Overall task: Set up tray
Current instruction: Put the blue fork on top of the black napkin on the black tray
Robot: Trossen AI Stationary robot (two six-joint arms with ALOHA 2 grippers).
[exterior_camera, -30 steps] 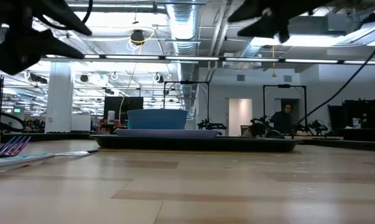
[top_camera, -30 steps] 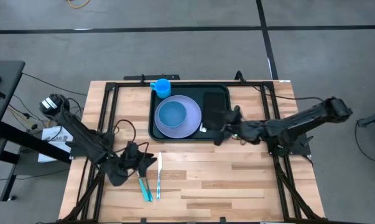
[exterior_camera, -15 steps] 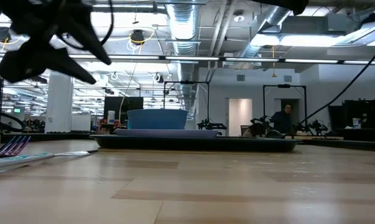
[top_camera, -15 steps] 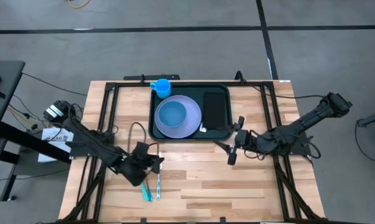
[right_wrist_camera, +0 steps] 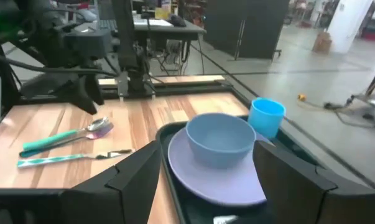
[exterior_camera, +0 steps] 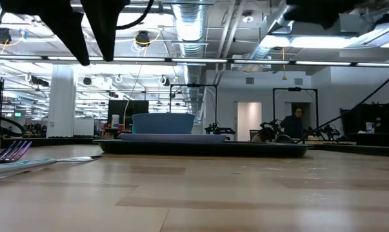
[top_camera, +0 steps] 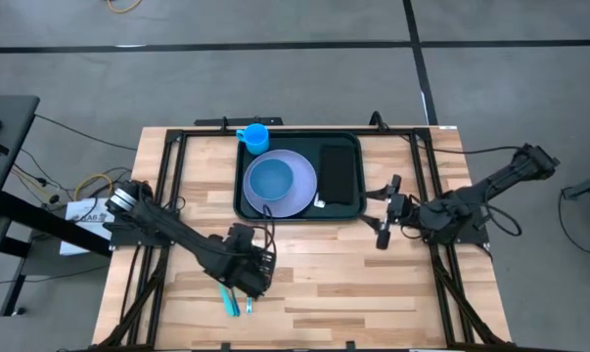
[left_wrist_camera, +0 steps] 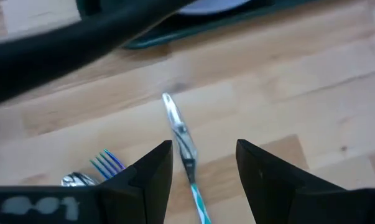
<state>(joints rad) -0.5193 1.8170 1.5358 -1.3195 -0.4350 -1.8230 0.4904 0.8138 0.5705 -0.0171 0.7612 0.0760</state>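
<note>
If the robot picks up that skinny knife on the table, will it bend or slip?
The knife looks thin and shiny, so it's probably stiff but slippery. It lies flat on the wood between the open left gripper fingers, so pinching it may be tricky.

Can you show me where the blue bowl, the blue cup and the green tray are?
blue bowl (top_camera: pixel 270 180): high view, middle of its inside.
blue cup (top_camera: pixel 255 136): high view, its open top.
green tray (top_camera: pixel 340 211): high view, bare front rim, near the right corner.
</note>
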